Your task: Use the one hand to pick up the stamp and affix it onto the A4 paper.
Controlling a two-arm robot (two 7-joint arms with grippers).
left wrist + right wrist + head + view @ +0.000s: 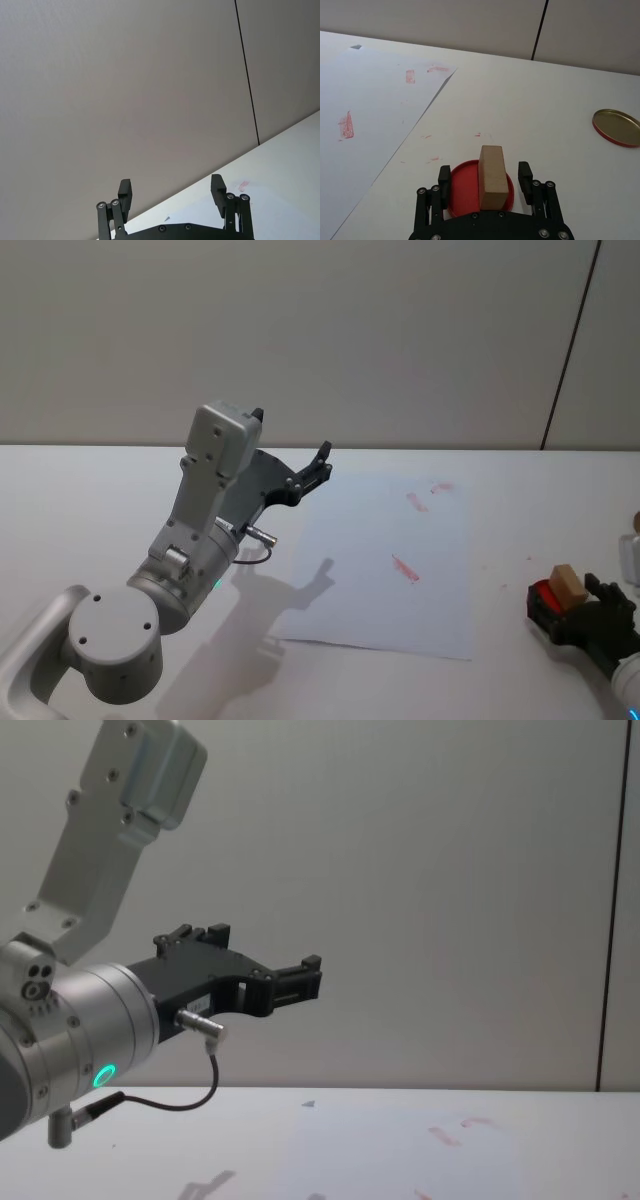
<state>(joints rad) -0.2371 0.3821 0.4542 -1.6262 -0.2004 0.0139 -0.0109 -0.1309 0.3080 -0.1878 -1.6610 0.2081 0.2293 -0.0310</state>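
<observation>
1. Low at the near right of the white table, reaching in from the lower right corner of the head view: the right gripper, black and blocky.
2. Jaws open there, the short fingers set either side of the stamp, with a visible gap on each side and no contact with it.
3. Standing upright on a round red ink pad, between those fingers: the stamp, a light tan wooden block, off to the right of the paper and well apart from it.
4. Flat on the middle of the table: the A4 paper, white, bearing reddish-pink marks, with one long smear near its centre and two smaller ones toward its far right corner.
5. On the bare tabletop between paper and ink pad: a few faint red smudges.
6. Farther out to the right of the pad, well apart from it: a round gold-coloured lid with a red rim, lying flat.
7. Raised in the air over the left part of the table, near the paper's far left corner in the head view: the left gripper, black, on a silver wrist with a green glowing ring.
8. Jaws wide apart there too, empty, aimed toward the plain grey wall.
</observation>
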